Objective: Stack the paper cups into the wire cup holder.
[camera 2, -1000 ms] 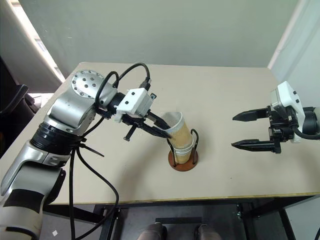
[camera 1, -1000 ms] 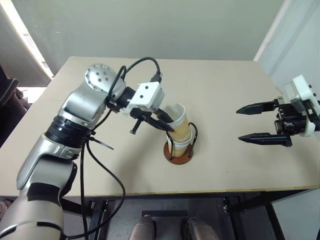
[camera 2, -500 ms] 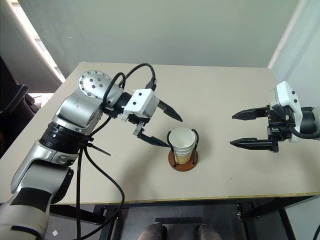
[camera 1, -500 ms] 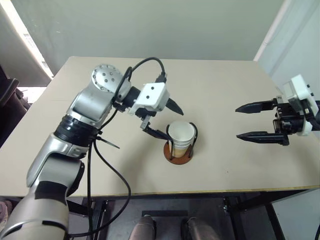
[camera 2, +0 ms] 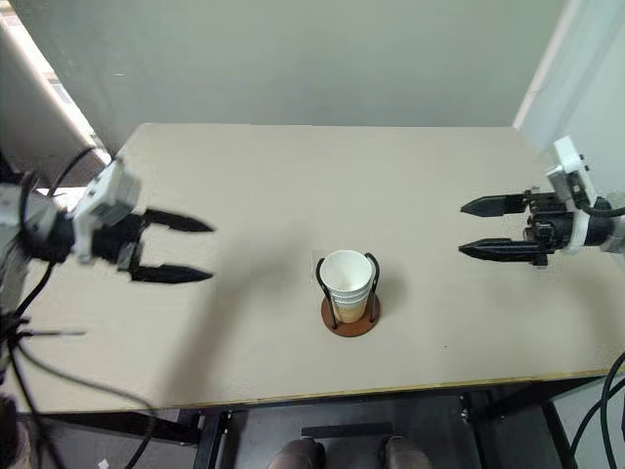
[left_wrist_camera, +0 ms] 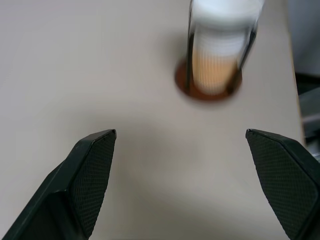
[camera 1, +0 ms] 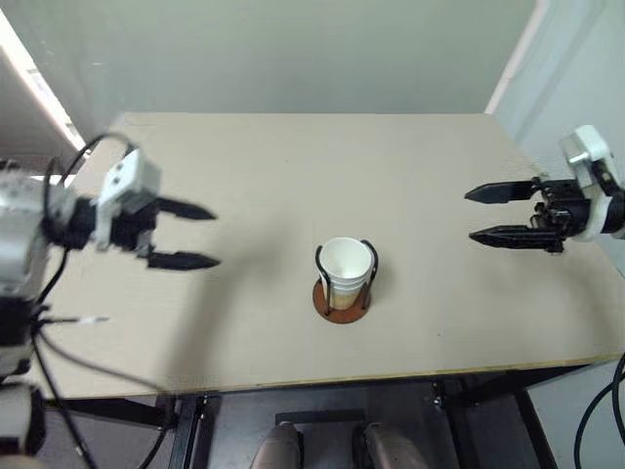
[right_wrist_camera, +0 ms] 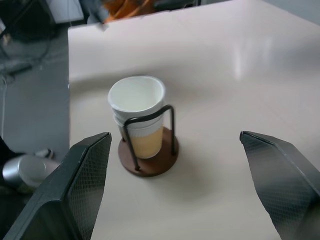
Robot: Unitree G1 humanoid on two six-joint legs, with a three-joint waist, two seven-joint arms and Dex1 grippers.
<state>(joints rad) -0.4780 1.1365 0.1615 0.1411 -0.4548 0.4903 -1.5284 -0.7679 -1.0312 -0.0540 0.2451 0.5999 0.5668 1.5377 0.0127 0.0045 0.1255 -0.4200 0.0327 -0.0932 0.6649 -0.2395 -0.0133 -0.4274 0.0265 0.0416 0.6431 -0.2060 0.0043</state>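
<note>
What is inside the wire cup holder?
Nested paper cups stand upright inside the wire cup holder, white rims stacked on top. The lower cups are mostly covered, so their count is unclear.

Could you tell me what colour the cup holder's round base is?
Dark reddish-brown base of the wire cup holder; clearest in the right wrist view.

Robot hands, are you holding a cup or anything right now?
No, nothing. The left gripper and right gripper are both open and empty. The paper cups sit nested in the wire cup holder.

Spread fingers (left_wrist_camera: 92, 170) frame paper cups (left_wrist_camera: 222, 60) nested in wire cup holder (left_wrist_camera: 207, 90).
</note>
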